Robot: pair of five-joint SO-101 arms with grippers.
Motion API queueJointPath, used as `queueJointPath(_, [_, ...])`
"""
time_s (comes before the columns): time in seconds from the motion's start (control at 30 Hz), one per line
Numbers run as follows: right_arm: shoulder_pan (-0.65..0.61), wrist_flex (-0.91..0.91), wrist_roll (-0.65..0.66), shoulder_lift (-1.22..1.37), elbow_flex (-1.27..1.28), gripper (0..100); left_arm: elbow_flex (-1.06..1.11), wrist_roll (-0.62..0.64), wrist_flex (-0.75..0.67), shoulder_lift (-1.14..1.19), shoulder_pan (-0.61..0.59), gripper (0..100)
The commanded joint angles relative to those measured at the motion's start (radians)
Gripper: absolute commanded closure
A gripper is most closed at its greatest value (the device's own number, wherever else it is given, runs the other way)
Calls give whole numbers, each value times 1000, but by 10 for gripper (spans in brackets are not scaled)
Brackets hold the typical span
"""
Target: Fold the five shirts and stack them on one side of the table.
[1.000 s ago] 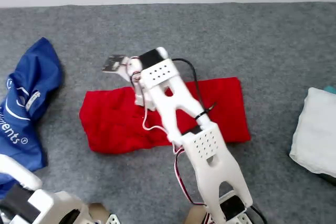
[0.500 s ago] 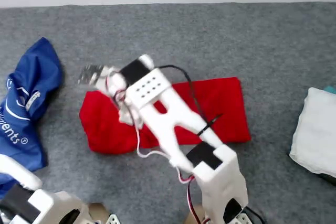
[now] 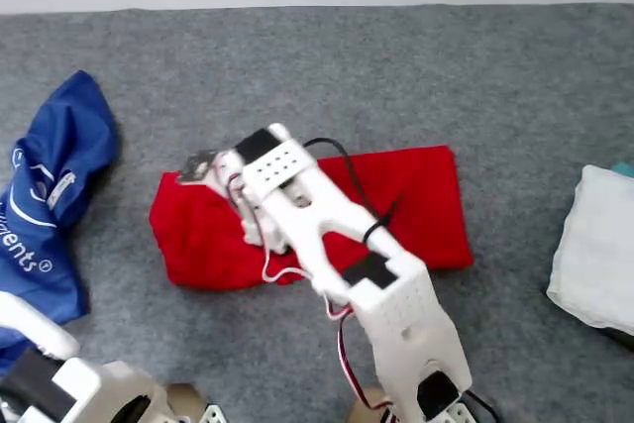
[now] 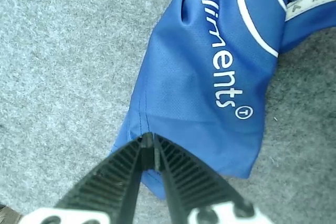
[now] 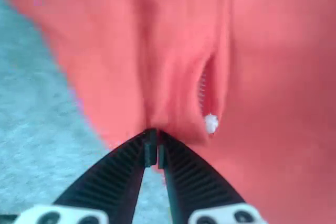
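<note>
Grey felt table (image 3: pixel 515 76): red shirt (image 3: pixel 416 195) runs left-right; right gripper (image 3: pixel 203 165) closed, over its left end.

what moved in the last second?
The right claw shifted a little left and slightly down, staying over the red shirt's left end. It is shut there, and I cannot tell whether it pinches cloth. The red shirt, blue shirt, white folded pile and left arm stayed put.
</note>
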Motion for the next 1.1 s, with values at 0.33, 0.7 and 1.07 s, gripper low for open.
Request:
queueJointPath(0.33, [-8,74,31,-205,-11,988,-5,-9,-6,-14,0,994])
queueJointPath(0.7, [-151,142,-75,-306,40,988,-5,-9,-6,-14,6,994])
queueJointPath(1.07, [24,-50,-17,-93,81,988,-13,-11,38,-15,0,994])
